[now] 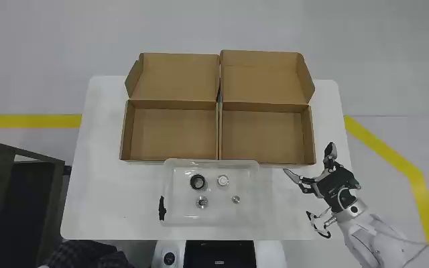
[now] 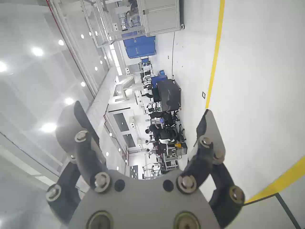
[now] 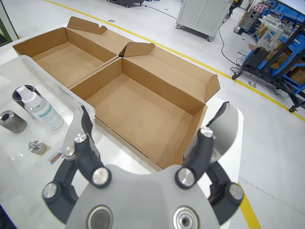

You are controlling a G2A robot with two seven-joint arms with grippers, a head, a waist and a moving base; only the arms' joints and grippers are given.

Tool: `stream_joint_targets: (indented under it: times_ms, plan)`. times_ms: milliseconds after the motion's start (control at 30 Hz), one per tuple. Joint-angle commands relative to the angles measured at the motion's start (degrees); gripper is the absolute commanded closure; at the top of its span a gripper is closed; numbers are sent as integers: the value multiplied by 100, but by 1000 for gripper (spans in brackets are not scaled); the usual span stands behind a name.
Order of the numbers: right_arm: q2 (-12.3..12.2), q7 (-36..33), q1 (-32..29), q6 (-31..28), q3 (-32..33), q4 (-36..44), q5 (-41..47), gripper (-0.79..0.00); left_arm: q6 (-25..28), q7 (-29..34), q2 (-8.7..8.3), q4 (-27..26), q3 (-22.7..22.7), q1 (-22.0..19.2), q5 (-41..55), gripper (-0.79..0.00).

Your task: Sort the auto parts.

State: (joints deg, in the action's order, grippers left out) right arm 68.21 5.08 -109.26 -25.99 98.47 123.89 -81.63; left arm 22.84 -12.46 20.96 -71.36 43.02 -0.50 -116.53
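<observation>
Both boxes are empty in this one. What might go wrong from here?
1. The spray bottle stands upright close to the metal cylinder in the clear tray; a reach for the cylinder may tip it.
2. The right gripper, open, sits just outside the tray's corner; a finger may catch the rim going in.
3. The small metal part lies low on the tray floor and may slip from a grasp.

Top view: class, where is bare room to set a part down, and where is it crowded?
The left cardboard box and right cardboard box are bare inside. The table is free left of the boxes and clear tray. Crowded: inside that tray, four items.
</observation>
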Motion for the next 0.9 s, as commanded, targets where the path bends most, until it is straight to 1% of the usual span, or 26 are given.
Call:
stream_joint_targets:
  times_ms: [0, 533, 633, 700, 733, 867]
  plan:
    - [0, 0, 0, 0, 0, 0, 0, -784, 0, 0, 0, 0, 0, 0, 0, -785]
    - [0, -3, 18, -20, -30, 8, 29, -785, 0, 0, 0, 0, 0, 0, 0, -785]
    - [-12, -163, 149, -242, -184, 40, 74, -785, 0, 0, 0, 0, 0, 0, 0, -785]
    - [-36, -494, 239, -407, -279, 126, -246, -785, 0, 0, 0, 0, 0, 0, 0, -785]
    - [-44, -615, 269, -501, -379, 190, -371, -785, 0, 0, 0, 0, 0, 0, 0, -785]
    - [-64, -827, 447, -953, -800, 224, -408, -785, 0, 0, 0, 0, 0, 0, 0, -785]
